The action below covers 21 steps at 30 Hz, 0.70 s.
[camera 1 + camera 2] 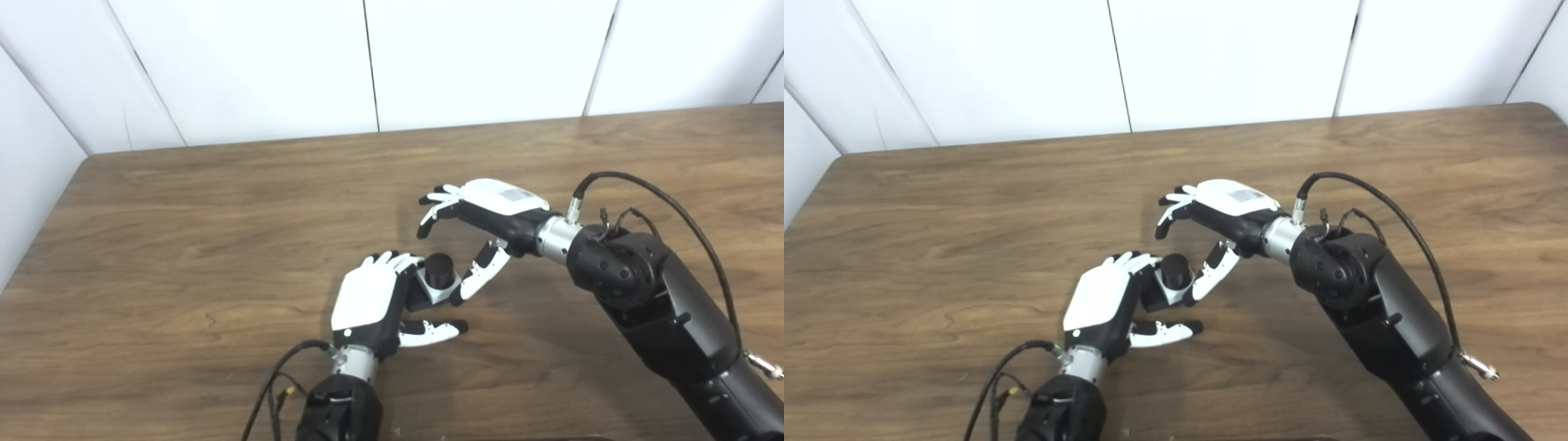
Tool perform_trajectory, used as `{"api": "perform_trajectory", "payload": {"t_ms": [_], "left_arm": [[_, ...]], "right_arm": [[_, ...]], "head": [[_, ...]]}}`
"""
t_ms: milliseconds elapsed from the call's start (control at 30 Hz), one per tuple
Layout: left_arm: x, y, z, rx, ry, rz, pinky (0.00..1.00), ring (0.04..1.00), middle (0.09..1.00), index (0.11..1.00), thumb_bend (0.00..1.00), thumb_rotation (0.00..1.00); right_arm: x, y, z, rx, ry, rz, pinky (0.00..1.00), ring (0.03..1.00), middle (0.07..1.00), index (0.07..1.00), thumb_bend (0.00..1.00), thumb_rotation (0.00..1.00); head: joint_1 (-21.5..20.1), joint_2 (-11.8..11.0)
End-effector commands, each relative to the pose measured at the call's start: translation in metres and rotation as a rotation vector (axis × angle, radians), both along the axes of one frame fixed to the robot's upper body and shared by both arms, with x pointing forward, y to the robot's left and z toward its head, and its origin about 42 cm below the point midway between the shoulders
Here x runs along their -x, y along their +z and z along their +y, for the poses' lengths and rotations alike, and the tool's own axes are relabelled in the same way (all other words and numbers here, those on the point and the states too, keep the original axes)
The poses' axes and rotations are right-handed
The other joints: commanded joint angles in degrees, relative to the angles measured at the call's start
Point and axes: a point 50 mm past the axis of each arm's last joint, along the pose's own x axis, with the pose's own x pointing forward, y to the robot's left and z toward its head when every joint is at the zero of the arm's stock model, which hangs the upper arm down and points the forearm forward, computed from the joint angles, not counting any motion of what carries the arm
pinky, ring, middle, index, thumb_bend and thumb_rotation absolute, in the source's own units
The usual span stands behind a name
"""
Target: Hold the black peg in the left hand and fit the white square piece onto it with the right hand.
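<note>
My left hand [367,300] is near the table's middle front, its fingers curled on the black peg [439,268], which points up and to the right. The white square piece [442,294] sits around the peg's lower part, against my left fingers. My left thumb lies stretched out below it. My right hand [484,214] hovers just right of and behind the peg, open, with its fingers spread above and its thumb [481,275] close beside the white piece; I cannot tell if it touches. The same things show in the right eye view: the peg [1176,269] and the right hand [1222,205].
The brown wooden table [184,245] ends at white wall panels behind and at the left. A black cable [661,202] loops over my right forearm. Another cable [275,380] hangs by my left wrist.
</note>
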Motion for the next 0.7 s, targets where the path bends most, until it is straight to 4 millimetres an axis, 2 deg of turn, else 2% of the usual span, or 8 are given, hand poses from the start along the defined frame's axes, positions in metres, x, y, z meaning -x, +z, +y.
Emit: {"api": "perform_trajectory", "payload": {"t_ms": [0, 333, 667], "left_arm": [[0.000, 0.013, 0.007, 0.020, 0.015, -0.037, 1.00, 0.937, 0.875, 0.820, 0.97, 0.53], [0.004, 0.015, 0.024, 0.048, 0.051, -0.043, 1.00, 0.943, 0.889, 0.896, 1.00, 0.56], [0.003, 0.020, 0.038, 0.069, 0.076, -0.047, 0.99, 0.953, 0.931, 0.966, 1.00, 0.52]], "right_arm": [[-0.004, 0.024, -0.001, -0.014, 0.003, -0.071, 1.00, 1.000, 0.942, 0.717, 1.00, 0.27], [-0.004, 0.024, -0.004, -0.015, -0.013, -0.072, 1.00, 1.000, 0.937, 0.703, 1.00, 0.27], [-0.002, 0.024, -0.012, -0.010, -0.044, -0.068, 0.99, 1.000, 0.939, 0.703, 1.00, 0.27]], "head": [[0.1, 0.1], [-0.6, -0.3], [-1.2, -0.6]]}}
